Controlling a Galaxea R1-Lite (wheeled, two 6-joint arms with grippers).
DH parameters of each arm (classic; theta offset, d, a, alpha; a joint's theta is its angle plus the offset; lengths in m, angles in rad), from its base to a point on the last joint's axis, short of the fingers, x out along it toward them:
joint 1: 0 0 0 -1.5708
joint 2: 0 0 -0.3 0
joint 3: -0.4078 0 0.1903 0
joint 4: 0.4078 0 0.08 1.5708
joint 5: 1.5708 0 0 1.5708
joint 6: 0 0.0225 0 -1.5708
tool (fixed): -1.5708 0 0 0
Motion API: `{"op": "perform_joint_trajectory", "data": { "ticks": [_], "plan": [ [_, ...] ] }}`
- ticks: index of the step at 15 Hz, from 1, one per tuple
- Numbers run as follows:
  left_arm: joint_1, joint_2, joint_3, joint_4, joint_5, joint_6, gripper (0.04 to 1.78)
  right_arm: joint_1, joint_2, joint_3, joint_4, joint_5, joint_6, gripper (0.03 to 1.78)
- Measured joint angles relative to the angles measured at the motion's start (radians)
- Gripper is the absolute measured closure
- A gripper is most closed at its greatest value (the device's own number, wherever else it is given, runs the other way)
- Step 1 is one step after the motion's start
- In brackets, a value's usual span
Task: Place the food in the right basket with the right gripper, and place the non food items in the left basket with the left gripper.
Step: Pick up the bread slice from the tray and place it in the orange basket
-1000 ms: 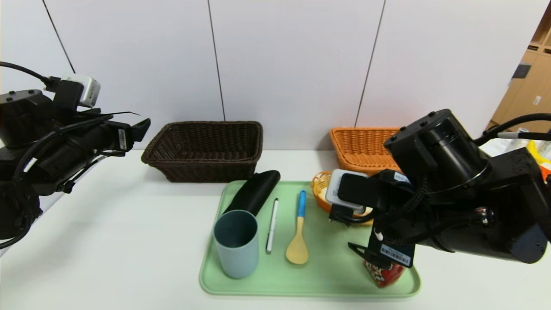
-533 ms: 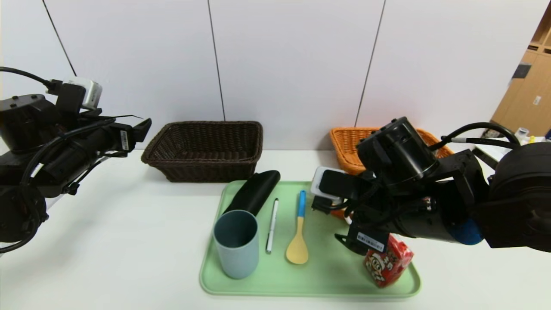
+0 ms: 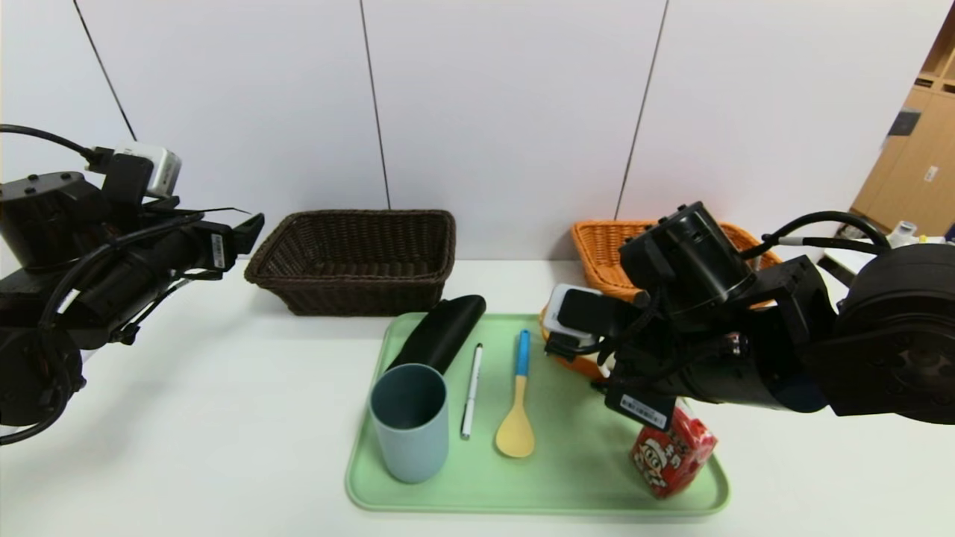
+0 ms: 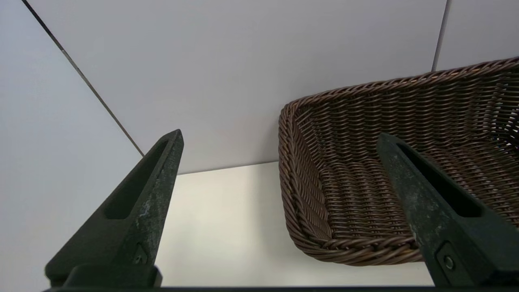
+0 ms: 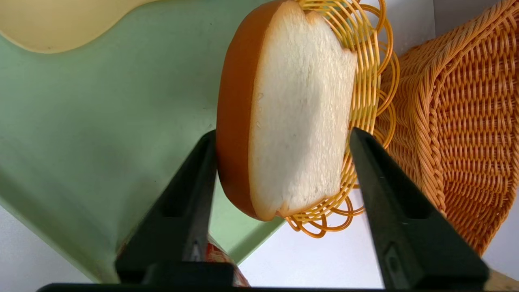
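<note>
The slice of bread [image 5: 300, 113] stands on edge in a small yellow wire basket [image 5: 365, 81] at the green tray's far right corner. My right gripper [image 5: 282, 134] is open with one jaw on each side of the bread; one jaw is against the crust and the other is apart from it. The red drink carton [image 3: 671, 455] stands at the tray's near right corner. The grey-blue cup [image 3: 409, 421], black case [image 3: 442, 332], white pen [image 3: 471, 389] and yellow spoon [image 3: 517, 418] lie on the tray. My left gripper [image 3: 250, 224] is open, raised left of the dark brown basket [image 3: 354, 257].
The green tray [image 3: 567, 477] lies mid-table. The orange-tan basket [image 3: 608, 257] stands at the back right, just behind the small yellow basket; it also shows in the right wrist view [image 5: 458, 121]. The dark brown basket [image 4: 365, 194] is empty. A white wall stands behind the table.
My right arm has lowered and shifted slightly at the small yellow basket, now straddling the bread. The left arm has dipped slightly.
</note>
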Motion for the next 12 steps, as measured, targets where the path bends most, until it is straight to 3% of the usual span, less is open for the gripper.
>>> {"op": "perform_joint_trajectory", "data": {
  "ticks": [3,4,5,12],
  "plan": [
    [0.0,-0.002,0.008,0.0,0.0,0.001,0.13,0.0,0.001,0.0,-0.001,0.0,0.0,1.1],
    [0.0,-0.002,0.009,0.001,0.0,0.001,0.13,0.0,0.001,0.0,-0.004,-0.001,0.0,1.66],
    [0.0,-0.002,0.009,0.0,0.0,0.001,0.13,0.0,0.0,0.0,-0.004,0.0,0.0,1.72],
    [0.0,-0.001,0.013,0.0,0.0,0.0,0.13,-0.001,-0.003,-0.016,-0.005,0.003,0.004,1.72]
  ]
}}
